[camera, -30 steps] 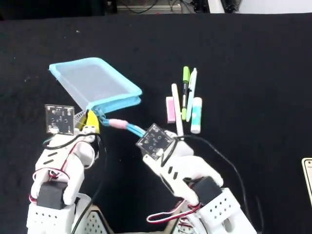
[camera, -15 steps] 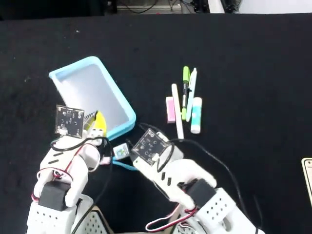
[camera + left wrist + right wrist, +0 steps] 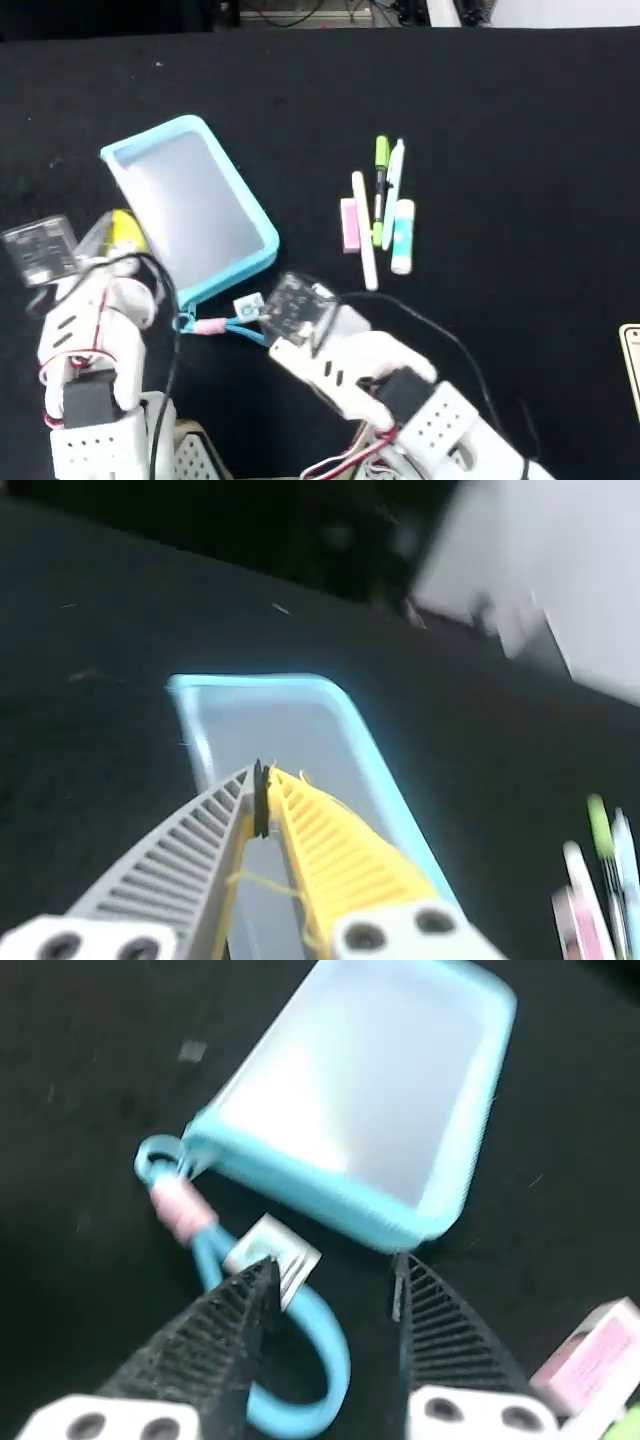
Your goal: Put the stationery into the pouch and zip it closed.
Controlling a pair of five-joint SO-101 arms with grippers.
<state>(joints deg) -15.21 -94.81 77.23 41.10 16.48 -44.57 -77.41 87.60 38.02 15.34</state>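
Note:
The light blue pouch (image 3: 190, 210) lies flat on the black table, its translucent face up. Its blue strap (image 3: 232, 326) with a pink bead (image 3: 178, 1208) and a white tag (image 3: 272, 1255) trails from the near corner. My right gripper (image 3: 335, 1263) stands open just over the strap and tag, close to the pouch (image 3: 360, 1130). My left gripper (image 3: 260, 798) is shut on nothing, beside the pouch's left edge (image 3: 290, 720). The stationery sits to the right: a pink eraser (image 3: 350, 224), a white pen (image 3: 363, 232), a green highlighter (image 3: 381, 185), another white pen (image 3: 394, 190) and a glue stick (image 3: 402, 236).
A beige object (image 3: 632, 360) pokes in at the right edge of the table. Cables run along the floor beyond the table's far edge. Open black cloth stretches behind and to the right of the stationery.
The pouch, held up by its corner and strap a second ago, now lies flat. My left gripper has let go and swung left. My right gripper has opened and shifted left over the strap.

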